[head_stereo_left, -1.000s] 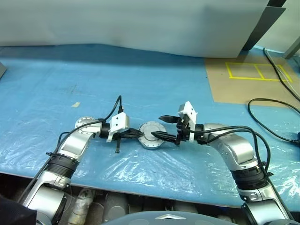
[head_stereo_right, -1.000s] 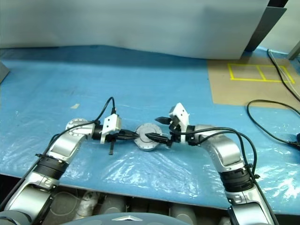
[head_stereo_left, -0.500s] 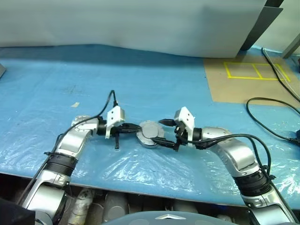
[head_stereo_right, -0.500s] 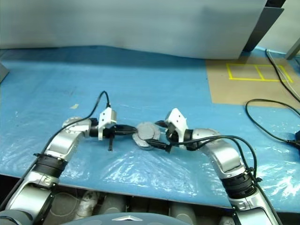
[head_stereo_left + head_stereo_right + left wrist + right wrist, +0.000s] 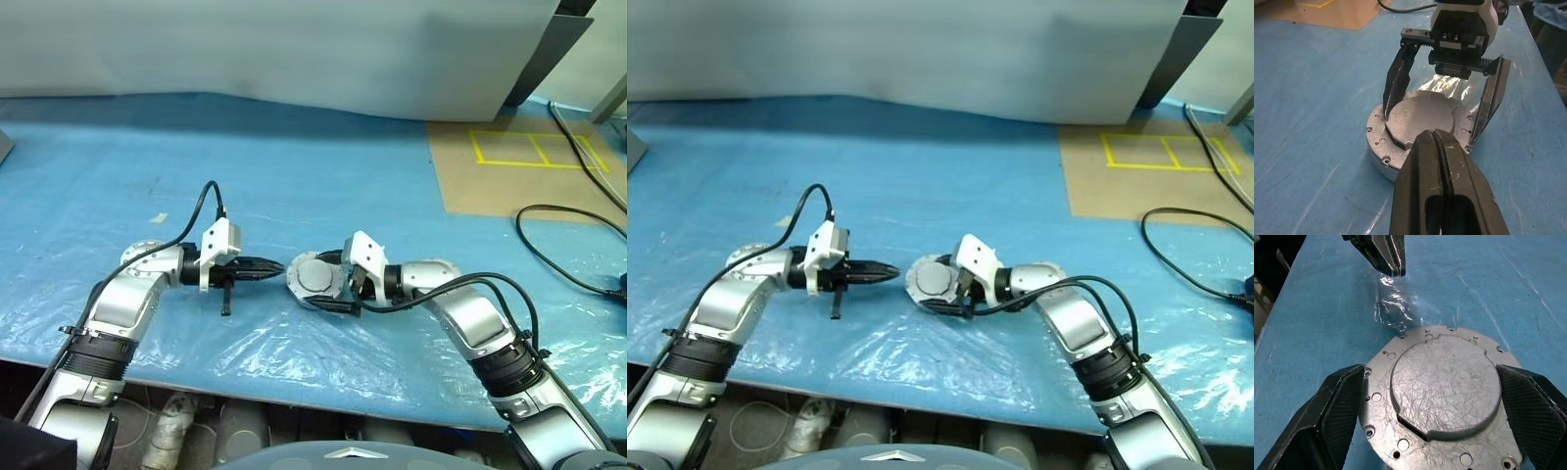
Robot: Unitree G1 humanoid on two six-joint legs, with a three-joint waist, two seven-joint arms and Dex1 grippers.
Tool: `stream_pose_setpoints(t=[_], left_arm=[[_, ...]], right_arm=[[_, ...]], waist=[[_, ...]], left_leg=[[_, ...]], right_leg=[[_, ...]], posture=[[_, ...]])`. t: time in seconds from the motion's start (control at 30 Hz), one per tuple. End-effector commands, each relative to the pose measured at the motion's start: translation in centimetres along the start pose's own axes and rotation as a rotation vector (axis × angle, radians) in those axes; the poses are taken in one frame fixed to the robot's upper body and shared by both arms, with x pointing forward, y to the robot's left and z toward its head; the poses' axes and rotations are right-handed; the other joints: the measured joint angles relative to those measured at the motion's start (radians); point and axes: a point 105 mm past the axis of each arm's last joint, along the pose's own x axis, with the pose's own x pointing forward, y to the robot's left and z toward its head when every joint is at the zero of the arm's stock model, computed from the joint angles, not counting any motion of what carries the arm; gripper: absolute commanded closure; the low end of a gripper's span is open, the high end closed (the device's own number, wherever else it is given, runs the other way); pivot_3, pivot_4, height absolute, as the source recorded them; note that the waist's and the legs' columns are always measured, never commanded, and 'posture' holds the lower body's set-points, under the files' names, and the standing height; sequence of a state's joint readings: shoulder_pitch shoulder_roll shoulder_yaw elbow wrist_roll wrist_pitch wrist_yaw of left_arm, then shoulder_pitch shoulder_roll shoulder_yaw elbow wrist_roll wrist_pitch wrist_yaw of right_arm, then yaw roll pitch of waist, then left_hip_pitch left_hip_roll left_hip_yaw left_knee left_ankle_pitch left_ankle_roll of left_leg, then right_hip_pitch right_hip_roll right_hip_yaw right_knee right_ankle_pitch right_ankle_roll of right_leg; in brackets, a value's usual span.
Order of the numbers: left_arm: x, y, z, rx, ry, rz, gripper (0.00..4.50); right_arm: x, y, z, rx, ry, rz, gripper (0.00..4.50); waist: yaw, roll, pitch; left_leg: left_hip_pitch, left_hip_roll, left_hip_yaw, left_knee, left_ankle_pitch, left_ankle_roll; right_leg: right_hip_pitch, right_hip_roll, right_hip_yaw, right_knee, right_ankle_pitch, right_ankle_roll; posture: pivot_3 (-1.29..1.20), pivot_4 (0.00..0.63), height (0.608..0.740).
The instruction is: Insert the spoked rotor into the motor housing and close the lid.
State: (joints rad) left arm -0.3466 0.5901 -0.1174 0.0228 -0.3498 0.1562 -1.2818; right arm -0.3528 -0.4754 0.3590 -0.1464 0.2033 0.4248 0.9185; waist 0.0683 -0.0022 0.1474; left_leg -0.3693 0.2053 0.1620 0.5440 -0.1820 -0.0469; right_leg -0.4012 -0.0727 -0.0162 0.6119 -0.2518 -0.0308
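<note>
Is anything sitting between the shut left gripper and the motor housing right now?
Nothing visible. The left gripper points at the motor housing across a bare gap above the blue sheet; the right gripper straddles the housing's sides.

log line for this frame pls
left claw: shut, empty, beside housing | right claw: fingers wide, straddling motor housing | housing: smooth silver face showing, over blue sheet
</note>
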Motion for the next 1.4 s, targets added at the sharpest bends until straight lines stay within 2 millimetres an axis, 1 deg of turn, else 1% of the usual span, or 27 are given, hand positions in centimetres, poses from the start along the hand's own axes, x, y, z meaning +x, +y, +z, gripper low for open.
stream_pose_setpoints(t=[0.03, 0.1, 0.2, 0.3, 0.47, 0.6, 0.7, 0.83, 0.9, 1.0, 1.2, 1.27, 1.4], left_arm=[[0.2, -0.3, 0.5, 0.055, 0.011, -0.001, 4.50], [0.4, -0.4, 0.1, 0.060, 0.023, -0.004, 4.50], [0.6, -0.4, 0.1, 0.061, 0.024, -0.001, 4.50], [0.8, -0.3, 0.0, 0.063, 0.023, 0.003, 4.50], [1.2, -0.2, 0.1, 0.064, 0.015, 0.002, 4.50], [1.4, -0.3, 0.0, 0.064, 0.015, -0.006, 4.50], [1.5, -0.4, 0.0, 0.063, 0.015, -0.010, 4.50], [1.6, -0.4, 0.0, 0.062, 0.013, -0.013, 4.50], [1.6, -0.4, 0.0, 0.060, 0.013, -0.015, 4.50], [1.6, -0.5, -0.1, 0.059, 0.014, -0.017, 4.50], [1.6, -0.6, -0.2, 0.058, 0.015, -0.017, 4.50], [1.6, -0.6, -0.2, 0.058, 0.016, -0.017, 4.50], [1.6, -0.5, -0.2, 0.060, 0.019, -0.017, 4.50]], right_arm=[[0.5, 0.3, -0.2, -0.028, 0.010, 0.021, 0.19], [0.6, 0.5, -0.5, -0.031, 0.021, 0.029, 0.62], [0.4, 0.6, -0.9, -0.024, 0.035, 0.033, 1.57], [-0.1, 0.8, -1.9, -0.024, 0.072, 0.035, 1.58], [-0.6, 0.8, -2.2, -0.013, 0.081, 0.024, 1.58], [-1.2, 0.4, -0.5, 0.084, -0.002, 0.027, 1.58], [-1.6, 0.0, 0.5, 0.124, -0.042, 0.024, 1.58], [-1.8, -0.5, 1.4, 0.153, -0.071, 0.017, 1.58], [-1.9, -0.6, 1.4, 0.146, -0.065, 0.018, 1.58], [-1.9, -0.5, 1.1, 0.125, -0.040, 0.022, 1.58], [-1.7, 0.4, -1.6, 0.049, 0.068, 0.040, 1.58], [-1.5, 0.4, -1.9, 0.032, 0.079, 0.030, 1.58], [-1.1, 0.0, -1.7, 0.051, 0.058, 0.002, 1.58]], waist=[[0.000, 0.000, 0.000], [-0.001, 0.000, 0.000], [0.000, 0.000, 0.000], [0.000, 0.000, 0.000], [0.003, 0.000, 0.000], [0.002, 0.000, 0.000], [0.002, 0.000, 0.000], [0.002, 0.000, 0.000], [0.002, 0.000, 0.000], [0.002, 0.000, 0.000], [0.002, 0.000, 0.000], [0.002, 0.000, 0.000], [0.001, 0.000, 0.000]], left_leg=[[0.000, 0.000, 0.000, 0.000, 0.000, 0.000], [0.001, 0.000, 0.000, 0.001, 0.000, 0.000], [0.001, 0.000, 0.000, 0.002, 0.000, 0.000], [0.001, 0.000, 0.000, 0.002, 0.000, 0.000], [0.001, 0.000, -0.001, 0.002, 0.000, 0.000], [0.001, 0.000, -0.001, 0.002, 0.000, 0.000], [0.001, 0.000, -0.001, 0.002, 0.000, 0.000], [0.001, 0.000, -0.001, 0.004, 0.000, 0.000], [0.001, 0.000, -0.001, 0.004, 0.000, 0.000], [0.001, 0.000, -0.002, 0.005, 0.000, 0.000], [0.001, 0.000, -0.002, 0.005, 0.000, 0.000], [0.001, 0.000, -0.002, 0.005, 0.000, 0.000], [0.001, 0.000, -0.002, 0.005, 0.000, 0.000]], right_leg=[[0.000, 0.000, 0.000, 0.000, 0.000, 0.000], [0.000, 0.000, 0.000, 0.001, 0.000, 0.000], [0.000, 0.000, 0.001, 0.003, 0.000, 0.000], [0.000, 0.000, 0.001, 0.003, 0.000, 0.000], [0.001, 0.000, 0.000, 0.003, 0.000, 0.000], [0.001, 0.000, 0.000, 0.003, 0.000, 0.000], [0.001, 0.000, 0.000, 0.005, 0.000, 0.000], [0.001, 0.000, 0.000, 0.006, -0.001, -0.001], [0.001, 0.000, 0.000, 0.007, -0.001, -0.002], [0.001, 0.000, 0.000, 0.007, -0.001, -0.002], [0.001, 0.000, 0.000, 0.007, -0.001, -0.002], [0.001, 0.000, 0.000, 0.007, -0.001, -0.002], [0.001, 0.000, 0.000, 0.007, -0.001, -0.002]], posture=[[0.00, 0.150, 0.740], [0.00, 0.150, 0.740], [0.00, 0.150, 0.740], [0.00, 0.150, 0.740], [0.00, 0.150, 0.740], [0.00, 0.150, 0.740], [0.00, 0.150, 0.740], [0.00, 0.150, 0.740], [0.00, 0.150, 0.740], [0.00, 0.150, 0.740], [0.00, 0.150, 0.740], [0.00, 0.150, 0.740], [0.00, 0.150, 0.740]])
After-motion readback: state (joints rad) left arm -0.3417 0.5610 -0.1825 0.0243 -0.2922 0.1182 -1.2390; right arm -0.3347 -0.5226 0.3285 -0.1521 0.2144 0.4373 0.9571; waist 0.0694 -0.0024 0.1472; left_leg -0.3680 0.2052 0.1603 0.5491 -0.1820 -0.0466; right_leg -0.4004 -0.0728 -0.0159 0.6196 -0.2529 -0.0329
